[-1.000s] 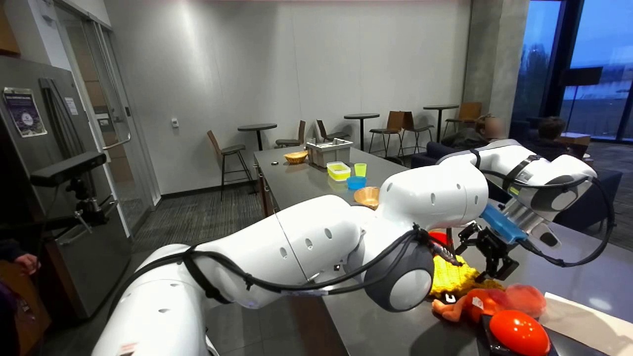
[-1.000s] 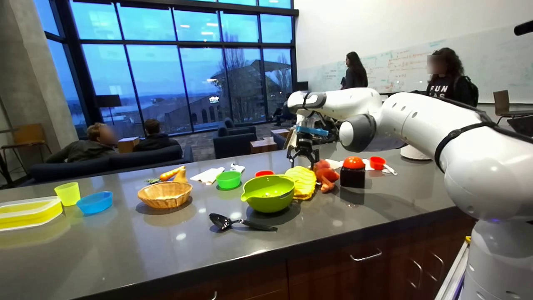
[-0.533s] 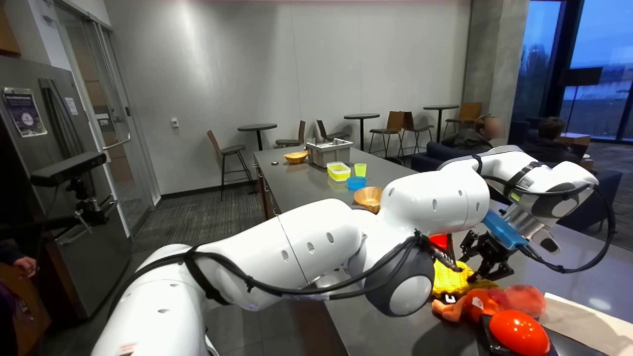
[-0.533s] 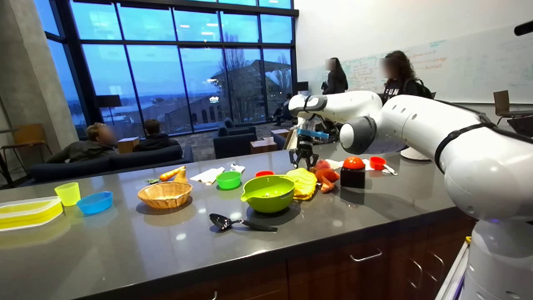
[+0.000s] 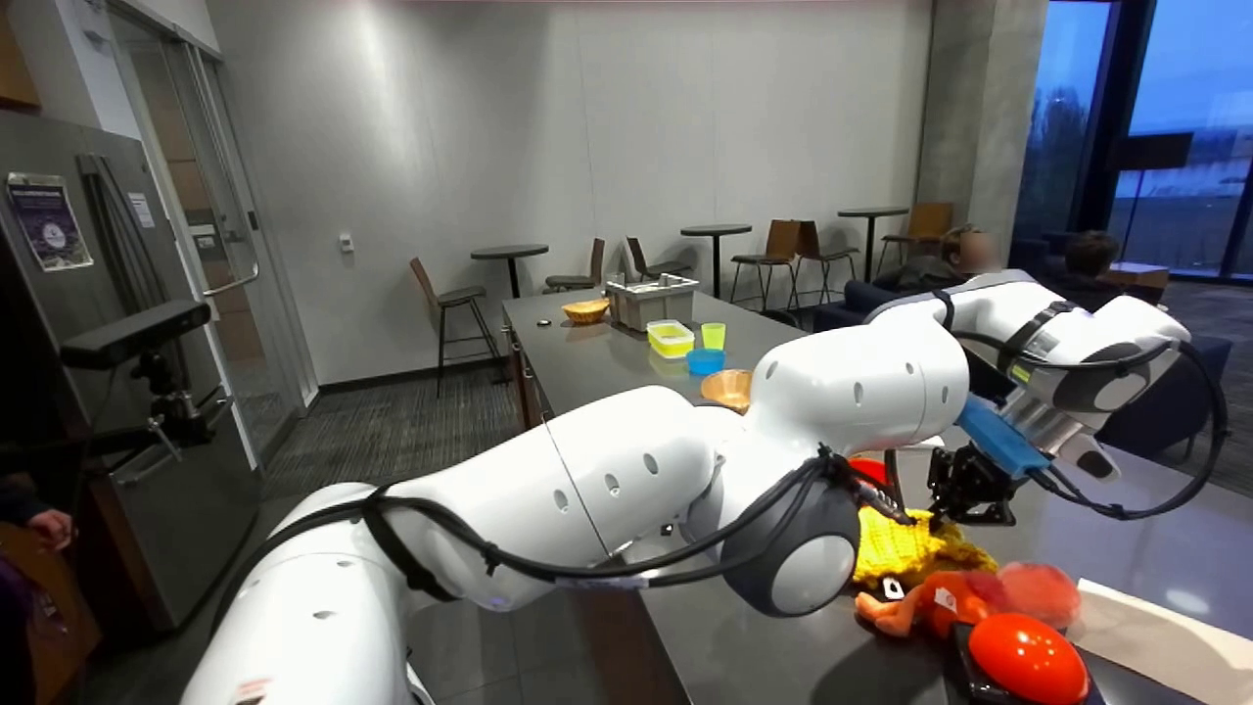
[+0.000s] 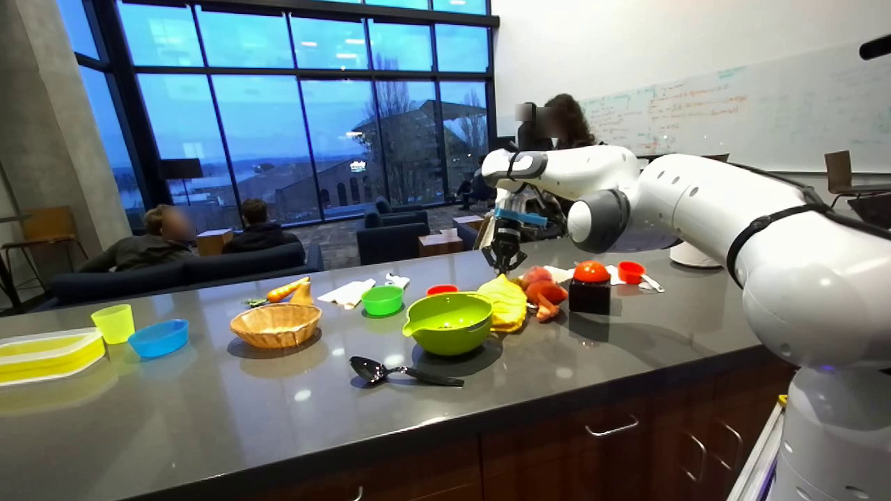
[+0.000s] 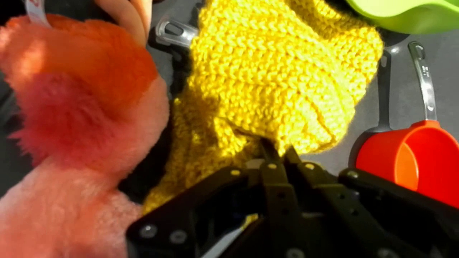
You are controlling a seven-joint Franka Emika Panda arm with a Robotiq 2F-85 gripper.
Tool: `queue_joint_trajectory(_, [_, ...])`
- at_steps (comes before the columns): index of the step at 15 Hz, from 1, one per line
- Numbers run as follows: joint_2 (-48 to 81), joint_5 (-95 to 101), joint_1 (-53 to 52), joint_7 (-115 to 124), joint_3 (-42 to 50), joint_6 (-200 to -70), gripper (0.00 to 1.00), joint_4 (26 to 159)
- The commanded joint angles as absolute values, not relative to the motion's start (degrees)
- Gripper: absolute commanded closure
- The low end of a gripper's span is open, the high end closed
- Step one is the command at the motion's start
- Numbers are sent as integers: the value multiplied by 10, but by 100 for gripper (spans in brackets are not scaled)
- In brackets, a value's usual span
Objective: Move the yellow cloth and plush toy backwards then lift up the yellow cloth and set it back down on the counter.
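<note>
A knitted yellow cloth (image 7: pixel 265 71) lies bunched on the grey counter (image 6: pixel 243 417). My gripper (image 7: pixel 279 146) has its fingers nearly together, with a fold of the cloth pinched between the tips. In an exterior view the cloth (image 6: pixel 507 309) rises to a small peak under the gripper (image 6: pixel 504 270), while its lower part still rests on the counter. The orange and pink plush toy (image 7: pixel 86 107) lies beside the cloth, apart from the gripper; it also shows in an exterior view as the plush toy (image 5: pixel 964 599). The pinched fold itself is mostly hidden by the fingers.
A green bowl (image 6: pixel 449 323) stands right against the cloth's side. Close to the gripper is a red measuring cup (image 7: pixel 380 157) with a metal handle. Beyond the plush toy sits a black box with an orange dome (image 6: pixel 590 273). A black spoon (image 6: pixel 411 374) and a wicker basket (image 6: pixel 276 327) lie farther off.
The open gripper dipped to the cloth, then its fingers closed and it rose slightly. The cloth's far edge is now drawn up into a peak. The plush toy has not moved.
</note>
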State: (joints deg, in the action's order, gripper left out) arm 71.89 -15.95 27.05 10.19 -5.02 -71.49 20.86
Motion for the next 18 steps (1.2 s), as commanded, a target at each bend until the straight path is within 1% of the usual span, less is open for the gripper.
queue_joint_trajectory(1, [692,-158,267,108,-49,-718,99,213])
queue_joint_trajectory(10, [604,-135,253,168,-28,-661,99,220])
queue_joint_trajectory(18, [529,-84,216,354,30,-597,99,231])
